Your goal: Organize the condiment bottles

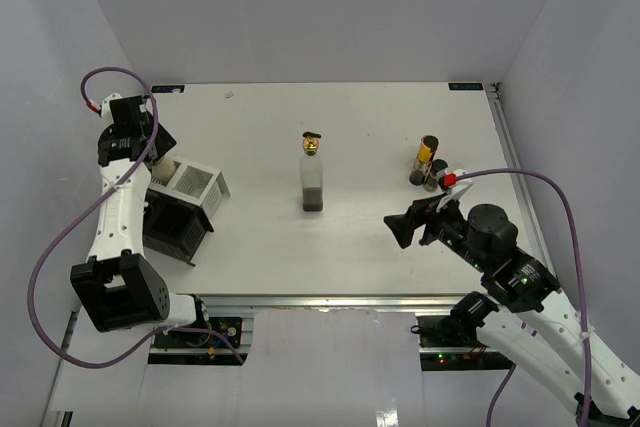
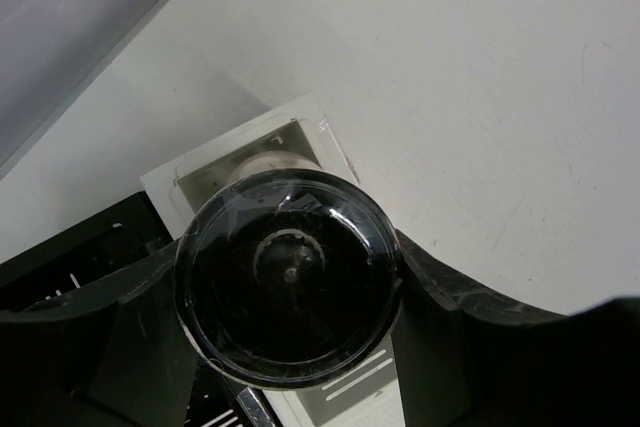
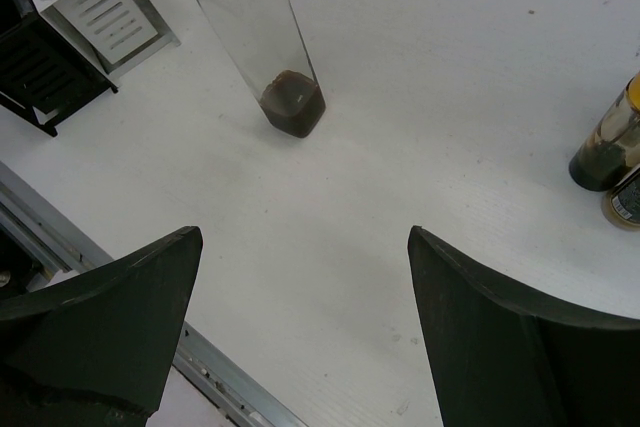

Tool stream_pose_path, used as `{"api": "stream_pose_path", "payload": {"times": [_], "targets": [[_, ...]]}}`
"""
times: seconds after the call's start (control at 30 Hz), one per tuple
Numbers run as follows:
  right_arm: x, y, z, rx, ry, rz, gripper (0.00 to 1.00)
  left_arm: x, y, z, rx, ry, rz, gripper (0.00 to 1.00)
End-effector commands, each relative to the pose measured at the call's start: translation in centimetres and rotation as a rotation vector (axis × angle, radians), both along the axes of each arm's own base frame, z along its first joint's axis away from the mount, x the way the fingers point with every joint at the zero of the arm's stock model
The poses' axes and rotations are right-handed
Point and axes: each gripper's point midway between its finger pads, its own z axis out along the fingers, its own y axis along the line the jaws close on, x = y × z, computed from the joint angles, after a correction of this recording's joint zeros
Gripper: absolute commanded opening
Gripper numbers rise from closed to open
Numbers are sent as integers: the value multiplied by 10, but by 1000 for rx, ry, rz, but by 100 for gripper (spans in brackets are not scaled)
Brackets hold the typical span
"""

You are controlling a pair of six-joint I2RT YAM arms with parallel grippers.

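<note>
My left gripper (image 2: 292,292) is shut on the squat jar (image 2: 290,277), whose dark round lid faces the camera; a finger (image 2: 450,312) presses each side. The jar hangs over the white compartment (image 2: 300,142) of the rack (image 1: 185,205). In the top view the left gripper (image 1: 152,159) sits at the rack's far-left corner. The tall square bottle (image 1: 313,179) with a gold cap stands upright mid-table, brown liquid at its bottom (image 3: 293,104). The slim dark yellow-labelled bottle (image 1: 425,159) stands at the right. My right gripper (image 1: 398,230) is open and empty, over bare table (image 3: 305,247).
A small second container (image 1: 436,176) stands right beside the dark bottle, also seen at the right edge of the right wrist view (image 3: 625,202). The metal table rail (image 3: 210,367) runs along the near edge. White walls enclose the table on three sides.
</note>
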Motion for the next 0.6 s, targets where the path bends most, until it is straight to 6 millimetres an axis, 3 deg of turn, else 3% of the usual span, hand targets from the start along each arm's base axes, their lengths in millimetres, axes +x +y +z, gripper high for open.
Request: {"api": "stream_pose_path", "payload": {"times": [0.0,0.1,0.27,0.3,0.33,0.37,0.47,0.57], "targets": [[0,2,12,20,-45,13,90,5,1,24,17,-133,-2,0],[0,2,13,19,-45,16,90,3,3,11,16,-104,8,1],[0,2,13,14,-45,17,90,4,5,-9,14,-61,14,13],[0,2,12,12,-45,16,90,5,5,-12,11,-57,11,20],[0,2,13,14,-46,14,90,5,4,-16,8,-50,8,33],[0,2,13,13,-46,13,90,5,4,-20,7,-43,7,38],[0,1,13,11,-46,11,90,6,5,-27,2,-31,7,49],[0,1,14,12,-47,9,90,7,4,-34,-6,-15,3,49]]}}
